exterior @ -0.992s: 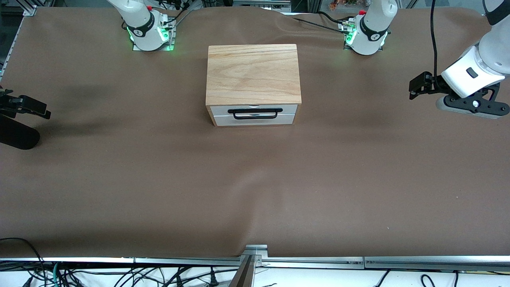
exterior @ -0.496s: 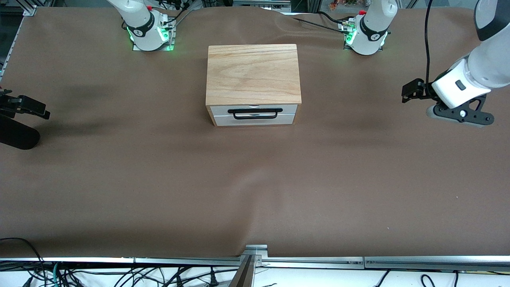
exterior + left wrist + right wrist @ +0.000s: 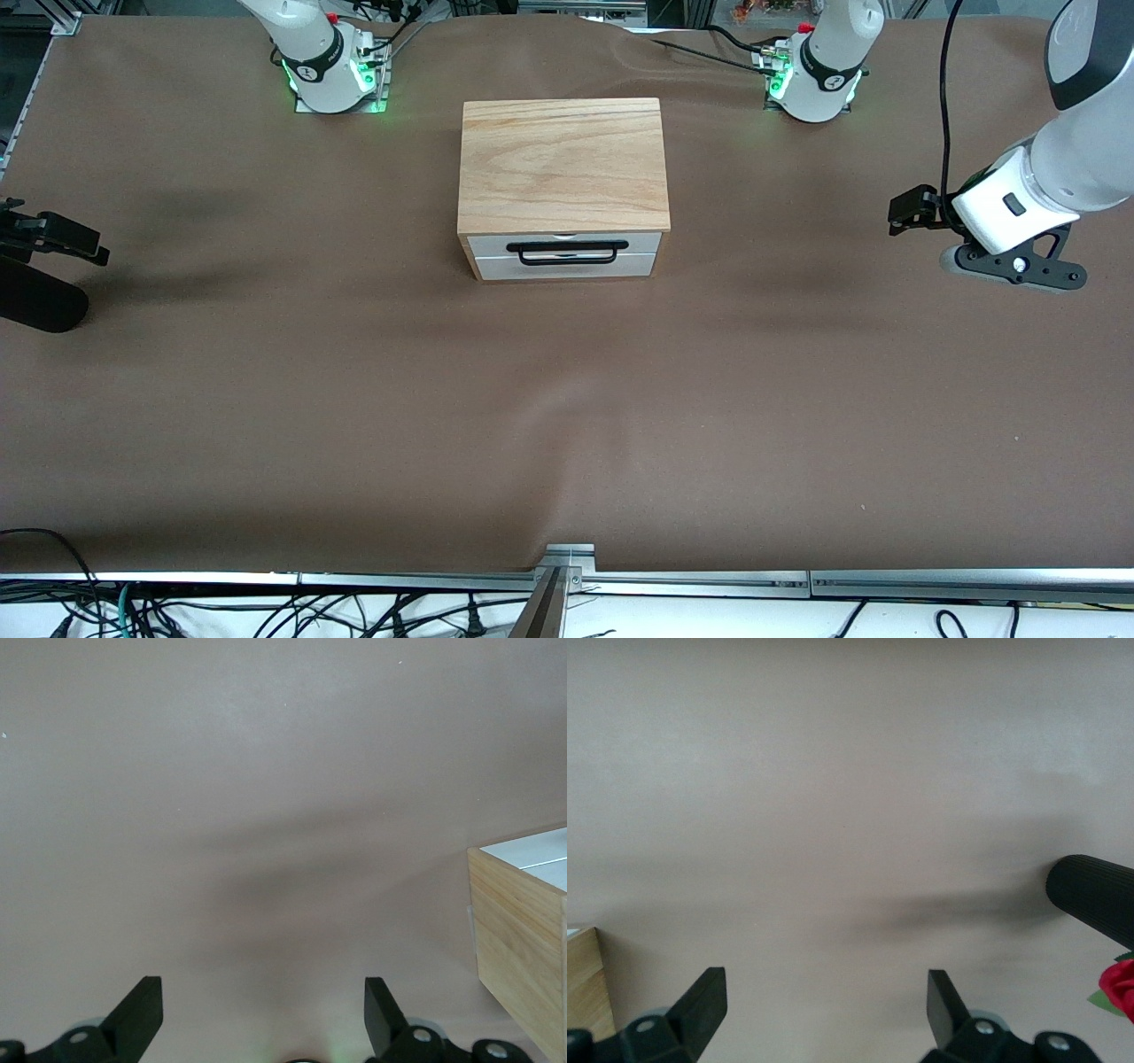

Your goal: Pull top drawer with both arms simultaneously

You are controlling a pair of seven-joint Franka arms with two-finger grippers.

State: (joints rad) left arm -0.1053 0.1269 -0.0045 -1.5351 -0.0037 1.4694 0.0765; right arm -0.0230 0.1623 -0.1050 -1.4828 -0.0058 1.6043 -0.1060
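The top drawer [image 3: 563,245] is sitting shut in the wooden cabinet [image 3: 563,165] mid-table, its black handle [image 3: 567,252] untouched. The left gripper [image 3: 905,213] and right gripper [image 3: 66,237] are hovering over opposite table ends, fingers spread, gripping nothing; reaching, grasping and pulling all remain.

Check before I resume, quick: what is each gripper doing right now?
Left gripper: open, holding nothing.
Right gripper: open, holding nothing.

Right gripper [image 3: 89,251] cut off at 9 o'clock edge in front view. Top drawer [image 3: 564,244] interior hidden; wrist views crop the wooden cabinet [image 3: 523,939].
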